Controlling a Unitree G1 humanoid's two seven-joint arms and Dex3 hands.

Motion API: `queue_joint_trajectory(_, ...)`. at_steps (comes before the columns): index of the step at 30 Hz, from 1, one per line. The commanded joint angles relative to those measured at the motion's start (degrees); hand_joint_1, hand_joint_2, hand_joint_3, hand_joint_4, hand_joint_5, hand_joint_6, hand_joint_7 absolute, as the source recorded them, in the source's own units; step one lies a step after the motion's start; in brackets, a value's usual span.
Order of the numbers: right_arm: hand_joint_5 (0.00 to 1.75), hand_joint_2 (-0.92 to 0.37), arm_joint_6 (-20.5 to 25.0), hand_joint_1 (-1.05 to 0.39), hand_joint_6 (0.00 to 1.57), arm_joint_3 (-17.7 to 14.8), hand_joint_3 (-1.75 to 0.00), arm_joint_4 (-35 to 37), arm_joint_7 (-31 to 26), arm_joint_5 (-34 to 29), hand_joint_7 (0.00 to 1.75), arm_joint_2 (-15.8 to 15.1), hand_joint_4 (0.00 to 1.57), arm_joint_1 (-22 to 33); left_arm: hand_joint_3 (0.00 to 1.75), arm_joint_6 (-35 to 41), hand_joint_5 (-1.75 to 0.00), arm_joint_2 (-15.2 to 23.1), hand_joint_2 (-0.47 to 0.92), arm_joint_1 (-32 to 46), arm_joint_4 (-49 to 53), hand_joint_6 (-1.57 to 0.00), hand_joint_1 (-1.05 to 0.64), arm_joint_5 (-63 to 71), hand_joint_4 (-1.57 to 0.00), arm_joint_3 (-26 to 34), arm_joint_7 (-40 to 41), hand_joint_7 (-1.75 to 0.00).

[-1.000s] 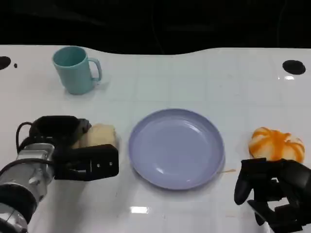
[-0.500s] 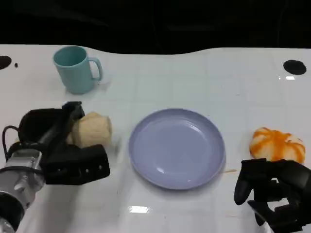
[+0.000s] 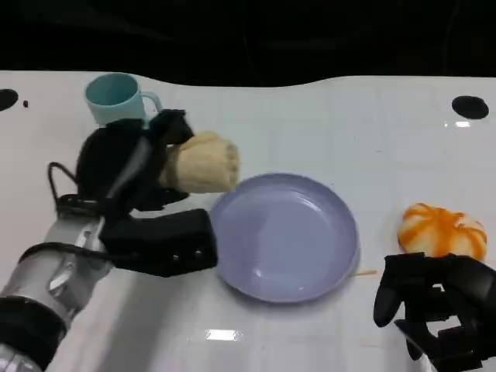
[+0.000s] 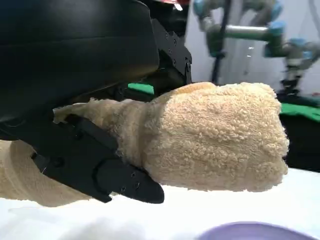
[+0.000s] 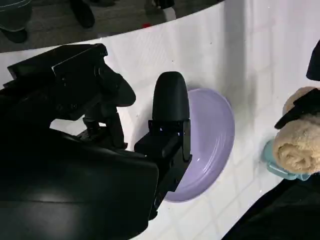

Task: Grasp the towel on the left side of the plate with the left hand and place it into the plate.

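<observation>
My left hand (image 3: 143, 190) grips a rolled beige towel (image 3: 203, 163) and holds it lifted off the table, just left of the lavender plate (image 3: 283, 236). In the left wrist view the towel (image 4: 215, 137) bulges out between my black fingers (image 4: 100, 167), with the plate's rim (image 4: 250, 231) just beneath. The right wrist view shows the plate (image 5: 210, 145) and the held towel (image 5: 300, 135). My right hand (image 3: 434, 306) hovers over the table's near right with fingers curled and holding nothing.
A teal mug (image 3: 116, 97) stands at the back left, right behind my left hand. An orange-and-white striped object (image 3: 442, 229) lies right of the plate, just beyond my right hand. The table's dark far edge runs along the top.
My left hand has closed on the towel, lifted it from the table and carried it up and to the right, toward the plate's left rim. The right hand has not moved.
</observation>
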Motion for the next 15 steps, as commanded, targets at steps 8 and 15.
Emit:
queue_joint_trajectory(8, 1.68, -0.65, -0.96, 0.09, 0.66, -0.36, -1.0, 0.06, 0.36, 0.18, 1.43, -0.67, 0.67, -0.04, 0.99, 0.52, -1.75, -6.01, 0.44, -2.0, -3.01, -0.64, -0.22, 0.78, -0.86, -3.71, -10.26, -1.75)
queue_joint_trajectory(15, 1.68, -0.64, -0.05, 0.09, 0.65, -0.43, -1.01, -0.49, 0.37, 0.26, 1.43, -0.71, 0.67, -0.03, 0.87, 2.5, -1.75, -8.72, 0.54, -2.33, -2.84, -0.62, -0.2, 0.67, -0.85, -4.24, -13.81, -1.75)
